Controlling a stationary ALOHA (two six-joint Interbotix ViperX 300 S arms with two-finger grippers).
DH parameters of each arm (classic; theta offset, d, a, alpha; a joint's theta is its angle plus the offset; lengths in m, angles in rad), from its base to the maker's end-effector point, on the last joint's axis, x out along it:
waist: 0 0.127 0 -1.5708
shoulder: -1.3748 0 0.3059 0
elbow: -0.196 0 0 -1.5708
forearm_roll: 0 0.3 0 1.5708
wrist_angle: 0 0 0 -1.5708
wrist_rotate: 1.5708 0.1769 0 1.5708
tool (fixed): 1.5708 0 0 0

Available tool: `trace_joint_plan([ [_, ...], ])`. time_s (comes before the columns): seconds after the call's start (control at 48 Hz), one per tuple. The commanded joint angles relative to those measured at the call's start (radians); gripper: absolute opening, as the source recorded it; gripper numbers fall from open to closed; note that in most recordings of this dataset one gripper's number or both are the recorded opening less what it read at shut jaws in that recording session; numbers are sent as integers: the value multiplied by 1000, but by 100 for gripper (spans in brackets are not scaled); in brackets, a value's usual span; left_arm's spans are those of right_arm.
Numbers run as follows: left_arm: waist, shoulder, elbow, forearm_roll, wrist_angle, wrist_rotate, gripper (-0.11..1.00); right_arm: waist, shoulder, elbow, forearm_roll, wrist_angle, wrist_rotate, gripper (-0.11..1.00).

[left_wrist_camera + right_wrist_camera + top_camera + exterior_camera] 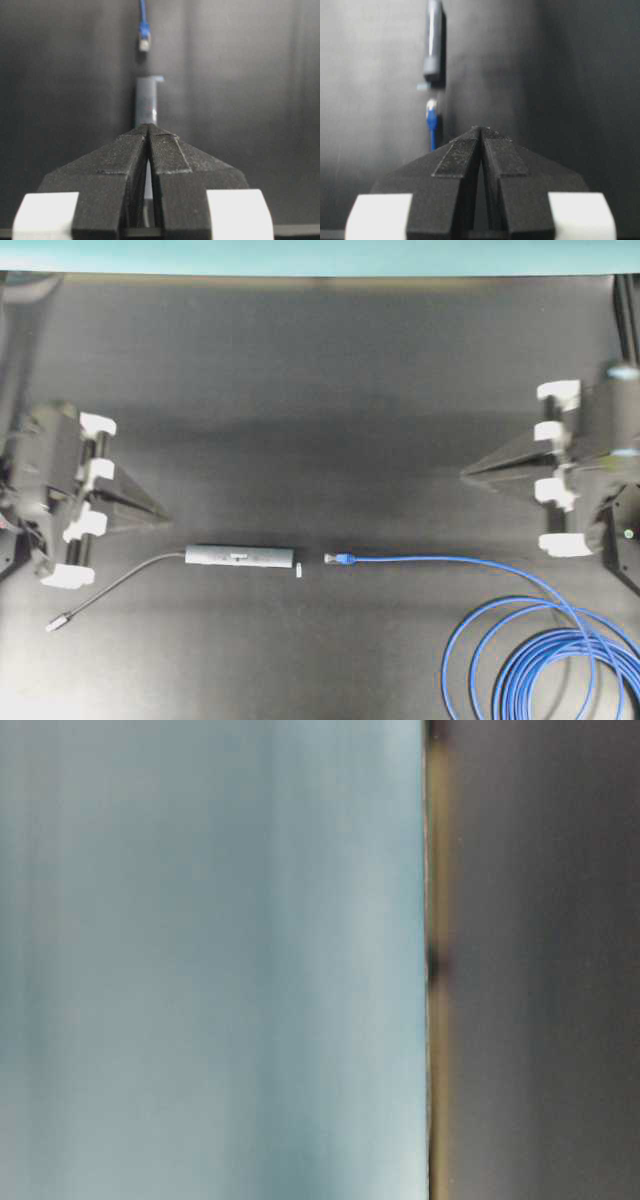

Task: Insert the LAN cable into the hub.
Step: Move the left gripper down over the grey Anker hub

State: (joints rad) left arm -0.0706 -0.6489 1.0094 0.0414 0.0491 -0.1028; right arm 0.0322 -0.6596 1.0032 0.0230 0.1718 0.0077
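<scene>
The hub (240, 556) is a slim dark-grey bar lying flat on the black table, with a thin grey cord (120, 585) running left to a small silver plug (56, 621). The blue LAN cable (450, 560) lies right of it, its plug (336, 559) pointing at the hub across a small gap, its length coiled (560, 660) at lower right. My left gripper (162, 512) is shut and empty, up-left of the hub. My right gripper (466, 474) is shut and empty, up-right of the plug. The hub (146, 100) and plug (144, 39) show in the left wrist view, and in the right wrist view hub (434, 42) and plug (431, 111).
A tiny white chip (299, 568) lies between the hub's right end and the cable plug. The table's far edge meets a teal wall (320, 255). The table-level view is a blur of teal wall and dark surface.
</scene>
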Motion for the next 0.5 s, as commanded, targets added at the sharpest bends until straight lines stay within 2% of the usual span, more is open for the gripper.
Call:
trace_joint_plan([
  [0.0, 5, 32, -17, 3, -31, -9, 1, 18, 48, -32, 2, 0, 3, 0],
  [0.083, 5, 67, 0, 3, -98, -21, 1, 18, 80, -46, 2, -3, 2, 0],
  [0.271, 6, 150, 100, 3, -449, -31, 3, 18, 114, -61, 2, -17, -2, 3],
  [0.312, 6, 169, 123, 3, -525, -32, 9, 18, 114, -61, 2, -21, 2, 10],
  [0.354, 6, 193, 146, 3, -601, -34, 20, 18, 112, -61, 2, -21, 3, 19],
  [0.479, 12, 256, 173, 3, -695, -74, 57, 21, 109, -61, 5, -21, 9, 53],
])
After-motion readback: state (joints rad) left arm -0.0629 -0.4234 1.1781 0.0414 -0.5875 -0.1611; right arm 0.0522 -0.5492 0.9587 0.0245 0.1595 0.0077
